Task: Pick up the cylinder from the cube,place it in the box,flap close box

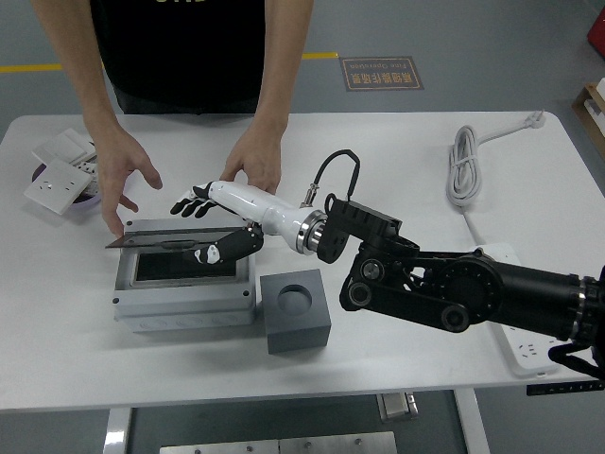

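The grey box (184,301) stands at the left front of the table. Its clear hinged lid (161,242) is tilted low over the dark opening. My right hand (204,229) reaches in from the right, fingers spread above the lid and thumb (214,253) at its front right edge. It grasps nothing. The grey cube (296,309) with an empty round socket sits right of the box. The cylinder is not visible. A person's hands (128,175) (253,165) hover just behind the box, off it.
White wall sockets (57,175) and a purple bowl (91,196) lie at the far left. A coiled white cable (463,165) and a white power strip (499,268) lie at the right.
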`<action>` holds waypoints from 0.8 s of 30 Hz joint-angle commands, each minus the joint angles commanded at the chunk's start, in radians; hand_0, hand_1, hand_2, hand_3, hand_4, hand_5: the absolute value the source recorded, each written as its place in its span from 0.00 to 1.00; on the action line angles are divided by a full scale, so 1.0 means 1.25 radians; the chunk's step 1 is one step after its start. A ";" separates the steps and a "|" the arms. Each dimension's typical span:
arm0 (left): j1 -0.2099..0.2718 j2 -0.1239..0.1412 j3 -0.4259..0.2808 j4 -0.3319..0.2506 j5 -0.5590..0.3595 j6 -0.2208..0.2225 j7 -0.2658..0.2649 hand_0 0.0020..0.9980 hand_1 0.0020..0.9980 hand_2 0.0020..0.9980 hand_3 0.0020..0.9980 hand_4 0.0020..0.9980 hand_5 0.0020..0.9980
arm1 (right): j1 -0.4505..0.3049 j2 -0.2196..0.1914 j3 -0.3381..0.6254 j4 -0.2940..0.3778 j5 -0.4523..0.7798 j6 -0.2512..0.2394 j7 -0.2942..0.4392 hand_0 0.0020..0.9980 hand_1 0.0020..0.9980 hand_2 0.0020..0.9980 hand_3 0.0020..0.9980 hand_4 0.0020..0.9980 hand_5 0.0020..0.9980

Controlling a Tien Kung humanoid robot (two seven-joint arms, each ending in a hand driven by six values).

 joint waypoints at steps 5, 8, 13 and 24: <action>0.002 0.003 0.005 0.000 -0.017 0.001 -0.008 0.92 0.85 0.86 0.95 0.00 0.00 | 0.001 -0.011 -0.051 0.025 0.024 0.005 -0.011 0.78 0.70 0.73 0.72 0.71 0.21; 0.002 0.004 0.008 0.000 -0.027 0.002 -0.012 0.92 0.85 0.86 0.95 0.00 0.00 | -0.010 -0.007 -0.074 0.022 0.054 0.009 -0.009 0.77 0.70 0.73 0.71 0.66 0.25; 0.003 0.005 0.007 0.000 -0.030 0.003 -0.012 0.92 0.85 0.86 0.95 0.00 0.00 | -0.022 -0.009 -0.067 0.019 0.067 0.005 -0.003 0.77 0.70 0.73 0.71 0.66 0.25; 0.006 0.003 0.008 0.000 -0.026 0.003 -0.010 0.92 0.85 0.86 0.95 0.00 0.00 | -0.059 -0.062 0.076 0.061 -0.005 -0.005 -0.014 0.78 0.71 0.75 0.73 0.49 0.51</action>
